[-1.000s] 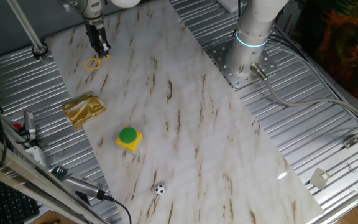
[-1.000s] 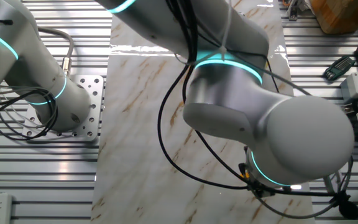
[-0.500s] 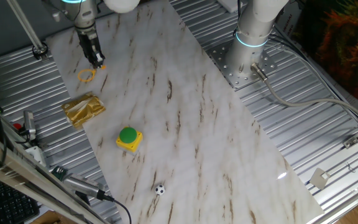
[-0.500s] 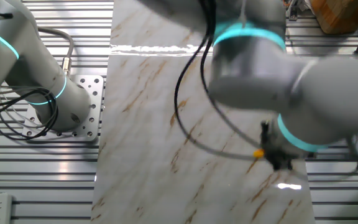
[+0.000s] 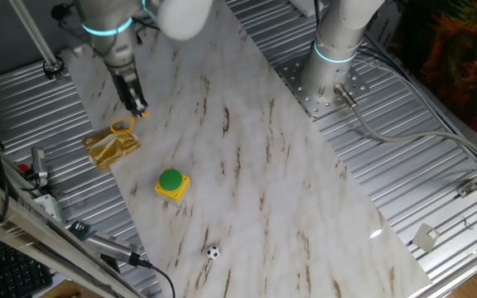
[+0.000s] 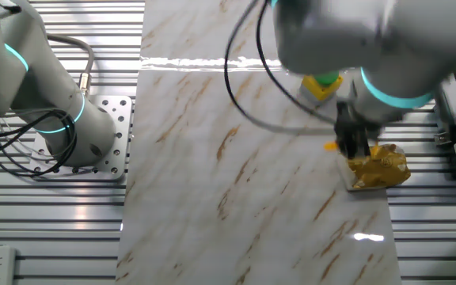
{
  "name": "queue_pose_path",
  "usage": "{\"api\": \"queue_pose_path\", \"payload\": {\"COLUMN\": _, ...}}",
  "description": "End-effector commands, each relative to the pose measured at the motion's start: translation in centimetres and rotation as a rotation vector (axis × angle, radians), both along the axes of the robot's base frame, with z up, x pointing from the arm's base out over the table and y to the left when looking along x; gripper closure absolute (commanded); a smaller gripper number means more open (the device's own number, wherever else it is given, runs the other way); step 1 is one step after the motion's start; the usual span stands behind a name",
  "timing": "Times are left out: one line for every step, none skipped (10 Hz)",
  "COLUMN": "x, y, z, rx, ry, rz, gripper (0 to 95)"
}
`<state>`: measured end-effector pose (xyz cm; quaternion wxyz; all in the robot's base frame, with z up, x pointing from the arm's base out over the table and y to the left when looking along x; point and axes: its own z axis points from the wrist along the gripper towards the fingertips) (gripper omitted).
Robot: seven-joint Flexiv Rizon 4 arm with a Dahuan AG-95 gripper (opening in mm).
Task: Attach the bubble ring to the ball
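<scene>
My gripper (image 5: 136,104) hangs over the far left part of the marble slab (image 5: 247,165), shut on the short handle of the yellow-orange bubble ring (image 5: 122,126). The loop hangs just above the top edge of a gold foil packet (image 5: 112,146). The tiny black-and-white ball (image 5: 213,252) lies apart near the slab's front edge, well below the gripper. In the other fixed view my gripper (image 6: 353,147) stands beside the gold packet (image 6: 378,170). There an orange bit of the ring (image 6: 331,146) shows at the fingers, and the ball is out of sight.
A yellow box with a green round button (image 5: 171,183) sits between the packet and the ball; it also shows behind the arm in the other fixed view (image 6: 321,82). A second arm's base (image 5: 334,50) stands at the back right. Tools and cables (image 5: 98,248) lie off the slab's left edge.
My gripper has carried the bubble ring from the slab's far left corner toward the front. The loop now hangs over the gold packet instead of bare marble.
</scene>
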<state>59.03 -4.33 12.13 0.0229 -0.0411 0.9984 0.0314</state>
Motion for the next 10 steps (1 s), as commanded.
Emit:
{"api": "queue_pose_path", "payload": {"x": -0.7, "y": 2.4, "z": 1.8, "rx": 0.008, "ry": 0.019, "rz": -0.019, "gripper": 95.0}}
{"api": "queue_pose_path", "payload": {"x": -0.9, "y": 3.4, "z": 2.8, "rx": 0.010, "ry": 0.025, "rz": -0.028, "gripper": 95.0}}
{"api": "queue_pose_path", "payload": {"x": -1.0, "y": 3.9, "z": 3.2, "rx": 0.011, "ry": 0.028, "rz": -0.031, "gripper": 95.0}}
{"api": "queue_pose_path", "payload": {"x": -1.2, "y": 5.0, "z": 3.7, "rx": 0.007, "ry": 0.036, "rz": -0.038, "gripper": 95.0}}
{"api": "queue_pose_path", "payload": {"x": -1.5, "y": 5.8, "z": 3.9, "rx": 0.005, "ry": 0.035, "rz": -0.043, "gripper": 95.0}}
{"api": "queue_pose_path", "payload": {"x": -2.1, "y": 7.6, "z": 3.9, "rx": 0.005, "ry": 0.034, "rz": -0.053, "gripper": 95.0}}
{"api": "queue_pose_path", "payload": {"x": -2.4, "y": 8.5, "z": 3.9, "rx": 0.001, "ry": 0.032, "rz": -0.054, "gripper": 95.0}}
{"api": "queue_pose_path", "payload": {"x": -2.9, "y": 10.2, "z": 3.9, "rx": 0.000, "ry": 0.033, "rz": -0.057, "gripper": 95.0}}
{"api": "queue_pose_path", "payload": {"x": -3.3, "y": 11.4, "z": 4.0, "rx": -0.003, "ry": 0.036, "rz": -0.061, "gripper": 95.0}}
{"api": "queue_pose_path", "payload": {"x": -3.5, "y": 12.6, "z": 4.0, "rx": -0.003, "ry": 0.038, "rz": -0.068, "gripper": 95.0}}
